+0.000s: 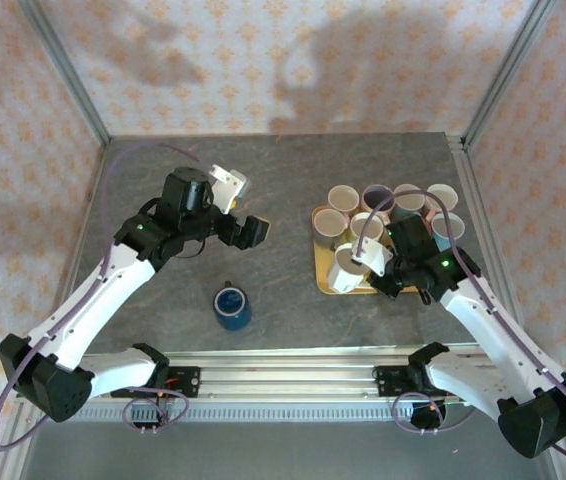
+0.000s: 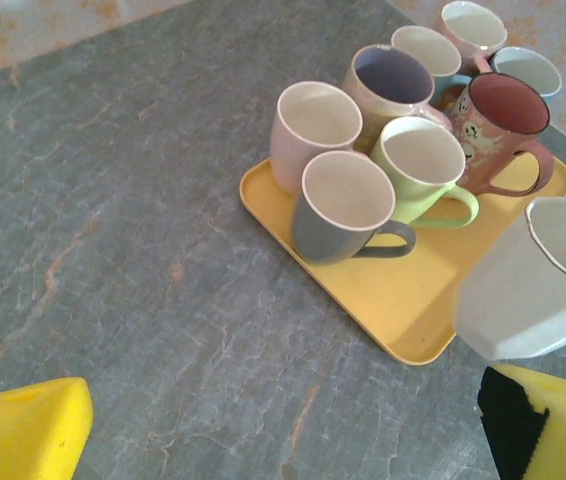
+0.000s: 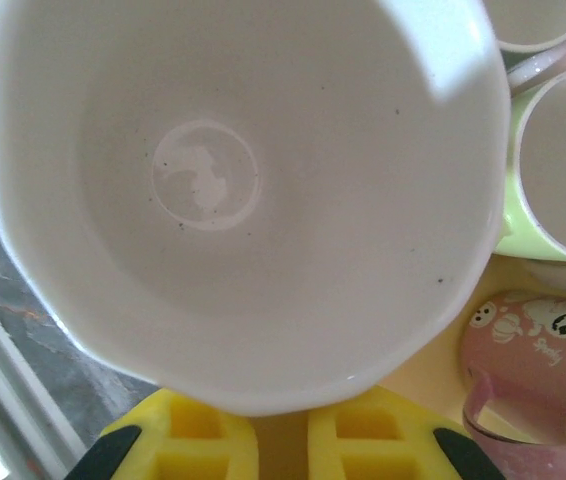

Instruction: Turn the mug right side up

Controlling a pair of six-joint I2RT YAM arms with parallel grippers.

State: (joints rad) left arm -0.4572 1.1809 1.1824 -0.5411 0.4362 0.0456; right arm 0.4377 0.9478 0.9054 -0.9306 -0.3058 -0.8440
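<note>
**Left of the tray.** The grey table (image 1: 143, 170) lies mostly bare from its left edge to the yellow tray (image 2: 403, 305). Only two items stand in this area.
- The left gripper (image 1: 251, 230) hovers above the table, left of the tray's far corner. Its yellow pads (image 2: 23, 430) are spread wide with nothing between them.
- A blue mug (image 1: 232, 306) stands on the table to the near left of the tray, well apart from its rim and close to the table's near edge. Which way up it stands cannot be told.

**At the tray.** The white mug (image 1: 346, 268) is at the tray's near-left corner, tilted, with its mouth facing up and toward the right arm.
- The right gripper (image 3: 283, 445) has it. The fingers are drawn almost together just beneath the mug's rim. The contact point itself is hidden by the rim.
- In the left wrist view the mug's body overlaps the tray's near edge.

**On the tray.** Upright mugs crowd the far half, touching or nearly touching. They include a grey mug (image 2: 343, 205), a green mug (image 2: 423, 165) and a maroon mug (image 2: 498, 130). The near strip of the tray floor is bare.

**Right of the tray.** The tray's right side sits near the table's right edge.
</note>
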